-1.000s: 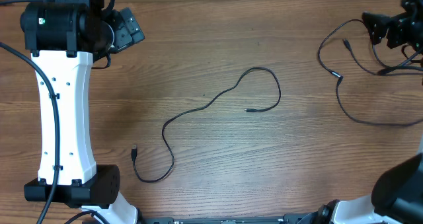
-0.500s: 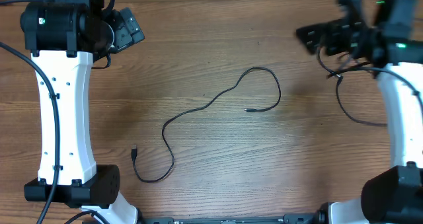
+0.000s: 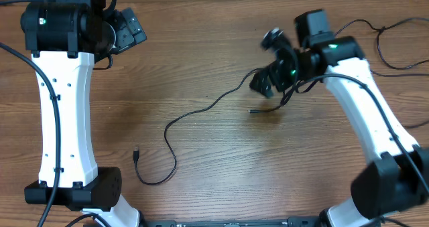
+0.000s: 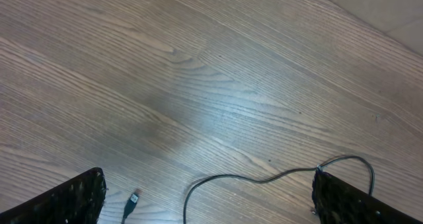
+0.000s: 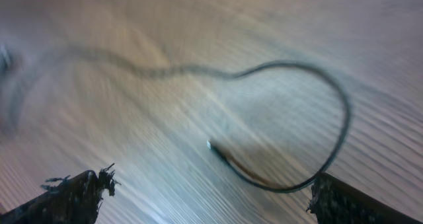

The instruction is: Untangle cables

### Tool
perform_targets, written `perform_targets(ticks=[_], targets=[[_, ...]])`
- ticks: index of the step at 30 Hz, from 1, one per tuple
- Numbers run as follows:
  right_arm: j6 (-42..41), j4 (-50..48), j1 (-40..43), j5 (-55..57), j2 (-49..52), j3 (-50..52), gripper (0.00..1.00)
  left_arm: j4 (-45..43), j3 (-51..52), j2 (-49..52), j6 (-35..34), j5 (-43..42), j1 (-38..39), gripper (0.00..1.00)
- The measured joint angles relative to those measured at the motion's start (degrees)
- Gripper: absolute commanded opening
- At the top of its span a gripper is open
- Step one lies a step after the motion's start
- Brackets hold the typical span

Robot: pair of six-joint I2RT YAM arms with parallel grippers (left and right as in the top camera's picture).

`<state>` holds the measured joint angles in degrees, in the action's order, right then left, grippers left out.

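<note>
Even light, right wrist motion-blurred

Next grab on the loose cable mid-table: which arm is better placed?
Right. The right gripper hangs open directly above the cable's looped end. The left gripper sits open off at the far side, well away from it.

The left arm [image 3: 64, 100] stretches straight out from its base, and the left pincer [image 3: 133, 26] is spread wide and empty. The right arm [image 3: 365, 103] angles inward, with the right pincer [image 3: 263, 84] likewise spread and gripping nothing.
</note>
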<state>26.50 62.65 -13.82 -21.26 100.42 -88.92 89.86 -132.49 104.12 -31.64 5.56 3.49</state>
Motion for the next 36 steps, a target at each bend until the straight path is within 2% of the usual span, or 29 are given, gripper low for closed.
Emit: perform_targets(ticks=[9,13,20,36], targets=[[28.89,-1.11,-4.31,1.44,8.24,0.00,1.00,0.00,0.00,0.00,0.00,0.00,0.00,0.99],[37.35,-3.58,-6.21,1.75,9.38,0.00,1.00,0.00,0.00,0.00,0.00,0.00,0.00,1.00],[42.64,-8.83,-9.53,1.44,12.17,0.00,1.00,0.00,0.00,0.00,0.00,0.00,0.00,0.99],[44.89,-16.00,-13.51,1.11,17.90,0.00,1.00,0.00,0.00,0.00,0.00,0.00,0.00,0.99]])
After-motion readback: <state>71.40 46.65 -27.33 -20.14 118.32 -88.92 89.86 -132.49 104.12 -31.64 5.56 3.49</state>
